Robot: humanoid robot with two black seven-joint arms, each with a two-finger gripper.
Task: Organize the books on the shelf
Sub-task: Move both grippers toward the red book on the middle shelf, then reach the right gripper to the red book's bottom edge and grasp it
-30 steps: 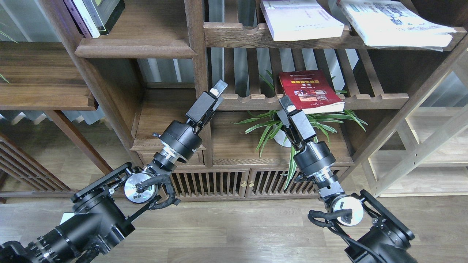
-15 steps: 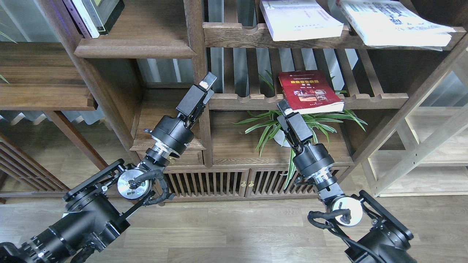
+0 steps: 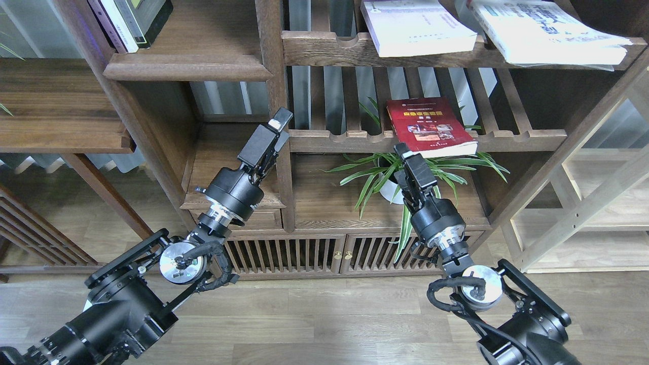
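Note:
The dark red book point(image 3: 428, 126) with a yellow title band lies flat on the middle slatted rack point(image 3: 512, 138). The pale lavender-white book point(image 3: 416, 28) and the white book with blue characters point(image 3: 542, 30) lie flat on the upper slatted rack. The solid walnut shelf point(image 3: 187, 66) with a rounded front edge is at the upper left. My left gripper point(image 3: 280, 119) is in front of the upright post, empty. My right gripper point(image 3: 403, 150) is just below the red book's front left corner, apart from it and empty. The fingers of both cannot be told apart.
Several books point(image 3: 129, 23) stand at the left end of the walnut shelf. A potted plant point(image 3: 390, 177) sits under the rack behind my right gripper. The upright post point(image 3: 276, 91) divides the bays. Slatted cabinet doors point(image 3: 314, 253) are below. A light wooden frame point(image 3: 583, 203) is at the right.
My left gripper has moved left and slightly down, across the upright post. My right gripper has moved down and a little right, still close to the red book. The books have not moved.

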